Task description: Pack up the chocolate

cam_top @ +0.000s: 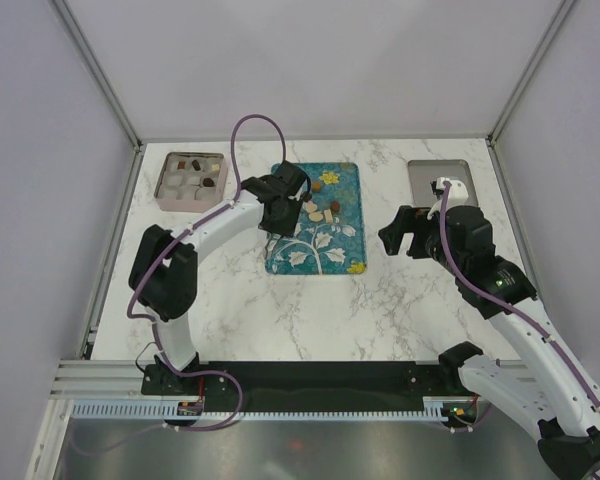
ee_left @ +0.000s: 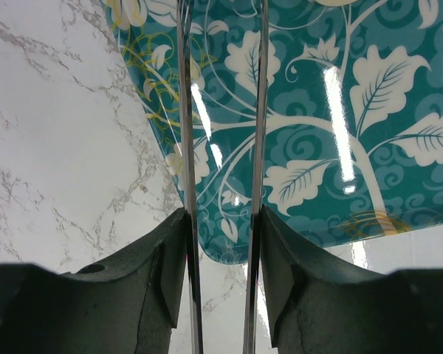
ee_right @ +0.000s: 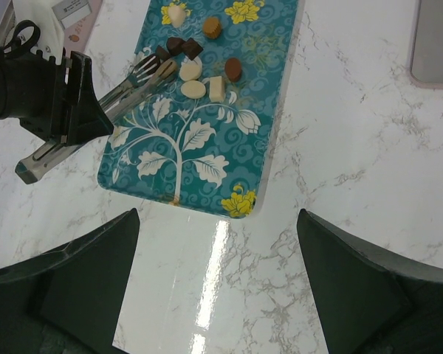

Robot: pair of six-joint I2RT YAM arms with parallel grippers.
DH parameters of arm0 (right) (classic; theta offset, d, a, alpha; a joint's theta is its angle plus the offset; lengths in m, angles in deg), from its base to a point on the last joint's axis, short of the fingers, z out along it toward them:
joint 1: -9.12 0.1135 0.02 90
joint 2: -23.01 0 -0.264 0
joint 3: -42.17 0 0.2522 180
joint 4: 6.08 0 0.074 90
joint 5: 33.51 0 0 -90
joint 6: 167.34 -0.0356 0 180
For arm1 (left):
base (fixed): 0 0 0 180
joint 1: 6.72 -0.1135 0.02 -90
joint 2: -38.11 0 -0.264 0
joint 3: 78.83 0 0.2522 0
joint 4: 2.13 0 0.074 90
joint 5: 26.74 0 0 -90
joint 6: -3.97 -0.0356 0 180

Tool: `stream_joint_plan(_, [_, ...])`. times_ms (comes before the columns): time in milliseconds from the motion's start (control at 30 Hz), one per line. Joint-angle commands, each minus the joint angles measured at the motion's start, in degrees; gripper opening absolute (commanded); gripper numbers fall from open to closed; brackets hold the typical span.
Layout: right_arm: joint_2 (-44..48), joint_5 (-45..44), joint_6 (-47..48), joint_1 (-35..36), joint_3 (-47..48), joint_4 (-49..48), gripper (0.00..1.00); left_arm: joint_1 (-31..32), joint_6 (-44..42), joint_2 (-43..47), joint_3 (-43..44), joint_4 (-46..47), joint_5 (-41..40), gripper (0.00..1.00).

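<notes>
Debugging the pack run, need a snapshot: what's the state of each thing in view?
left gripper: shut on tongs
tongs: tips at the loose pieces, catch unclear
right gripper: open, empty
chocolate: several loose on tray, some in box
box: open, partly filled

Brown and cream chocolate pieces [ee_right: 190,70] lie clustered on the teal tray [ee_right: 207,169].

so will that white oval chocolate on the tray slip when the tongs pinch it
Probably slippery: the white oval chocolate looks smooth and rounded, and the tongs are thin metal. It may skate on the glossy tray, which shows glare. Likely light, being tiny.
</notes>
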Motion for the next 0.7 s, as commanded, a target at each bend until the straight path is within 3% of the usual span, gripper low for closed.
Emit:
stream_joint_plan(0, [0.58, -1.25, 0.77, -0.03, 1.79, -0.73, 0.96, 0.02, 1.78, -1.03, 2.61, 2.42, -1.15, 0.49])
stream_joint_plan(433, [1.19, -1.6, 0.77, -0.03, 1.61, -0.81, 0.97, -0.24, 1.61, 1.34, 4.37, -3.2, -1.15, 0.38])
stream_joint_plan(667, [1.37, -0.73, 0.07, -0.03, 1.61, -0.99, 0.97, -0.59, 0.99, 4.41, 6.74, -7.25, -0.1, 0.37])
